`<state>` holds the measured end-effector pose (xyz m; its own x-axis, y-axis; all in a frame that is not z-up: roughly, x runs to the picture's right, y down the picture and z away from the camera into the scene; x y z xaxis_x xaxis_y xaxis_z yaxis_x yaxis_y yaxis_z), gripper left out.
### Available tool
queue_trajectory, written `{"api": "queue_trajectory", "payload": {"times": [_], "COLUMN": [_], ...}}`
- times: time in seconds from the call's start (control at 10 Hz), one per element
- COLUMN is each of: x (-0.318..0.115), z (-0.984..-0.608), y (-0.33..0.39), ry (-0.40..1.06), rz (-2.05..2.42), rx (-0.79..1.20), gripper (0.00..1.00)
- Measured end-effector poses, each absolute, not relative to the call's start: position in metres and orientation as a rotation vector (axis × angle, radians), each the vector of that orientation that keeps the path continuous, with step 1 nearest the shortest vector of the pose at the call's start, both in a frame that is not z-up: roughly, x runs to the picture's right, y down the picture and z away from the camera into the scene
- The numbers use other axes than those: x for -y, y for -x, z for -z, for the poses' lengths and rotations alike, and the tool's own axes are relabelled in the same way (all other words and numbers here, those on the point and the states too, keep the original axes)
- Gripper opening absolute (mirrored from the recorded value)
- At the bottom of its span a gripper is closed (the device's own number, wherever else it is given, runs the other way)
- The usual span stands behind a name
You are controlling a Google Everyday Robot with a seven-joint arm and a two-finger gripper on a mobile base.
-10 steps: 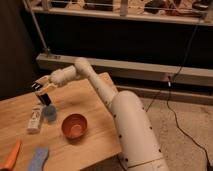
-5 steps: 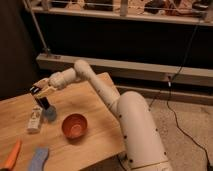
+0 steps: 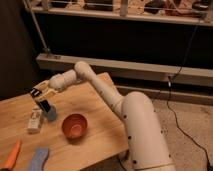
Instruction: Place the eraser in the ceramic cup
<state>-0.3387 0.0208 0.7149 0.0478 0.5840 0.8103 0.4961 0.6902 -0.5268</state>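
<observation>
My gripper (image 3: 38,96) is at the left of the wooden table (image 3: 100,120), reaching in from the right. It is shut on the eraser (image 3: 44,106), a small black block that hangs below it. The eraser's lower end is at the rim of the ceramic cup (image 3: 50,115), a small blue-grey cup right beneath. I cannot tell whether the eraser touches the cup.
A white labelled bottle (image 3: 35,121) lies just left of the cup. The orange bowl (image 3: 74,126) stands to the cup's right. A flat blue-grey tool (image 3: 39,159) and an orange tool (image 3: 11,156) lie at the front left edge. The robot's white body (image 3: 142,135) is at the table's right.
The gripper has moved slightly with the eraser, staying at about the same height. Nothing else has moved.
</observation>
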Motion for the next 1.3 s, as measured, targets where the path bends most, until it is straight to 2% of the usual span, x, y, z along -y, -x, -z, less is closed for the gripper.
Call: {"api": "queue_trajectory", "payload": {"times": [1.3], "x": [-0.038], "z": [-0.744], "y": [0.332], "ry": [0.903], "rz": [-0.067], "rx": [1.592], "gripper": [0.0]}}
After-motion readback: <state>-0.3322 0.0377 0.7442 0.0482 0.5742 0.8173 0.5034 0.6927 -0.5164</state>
